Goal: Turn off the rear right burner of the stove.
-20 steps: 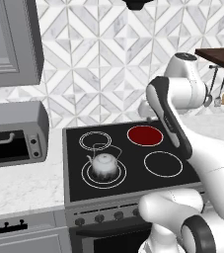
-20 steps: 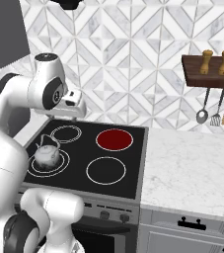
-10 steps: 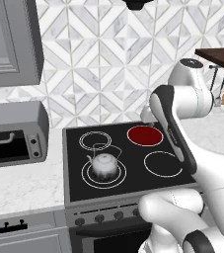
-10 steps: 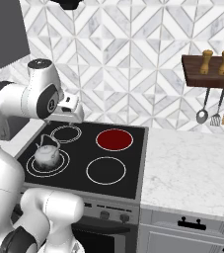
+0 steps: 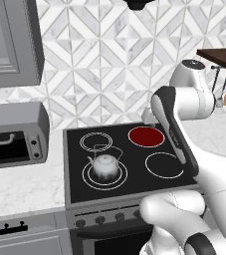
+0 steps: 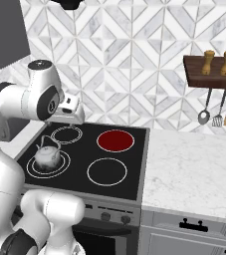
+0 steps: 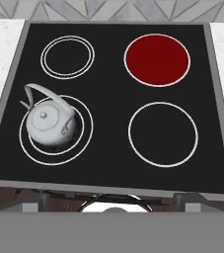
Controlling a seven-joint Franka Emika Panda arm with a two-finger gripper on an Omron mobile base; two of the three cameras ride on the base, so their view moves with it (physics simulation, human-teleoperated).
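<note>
At the back right of the black glass stove [image 7: 113, 163] with its four white-ringed zones, the rear right burner [image 7: 157, 59], a medium circle with one thin white outline, glowed deep red, so it was judged to be on. A small silver kettle [image 7: 48, 123] with an arched handle sat on the front left zone of that cooktop, diagonally opposite the red circle and well apart from it; the front right zone [image 7: 163, 133] and the small double-ringed rear left zone [image 7: 67, 56] were black inside. The white arm's hand hung above the cooktop, looking down over it, and the gripper's fingers could not be made out clearly enough to say whether they stood apart or together. The burner itself was rigid flat glass and offered nothing to grasp; the place to take hold was judged to be one of the small dark knobs [image 5: 100, 219] in the row along the grey steel front panel [image 6: 112, 211], below the cooktop's front edge. Such a knob would likely be hard, smooth and small, prone to slip under a loose pinch, so fingertips should close squarely on its sides before twisting. Which knob served the red zone could not be told.
</note>
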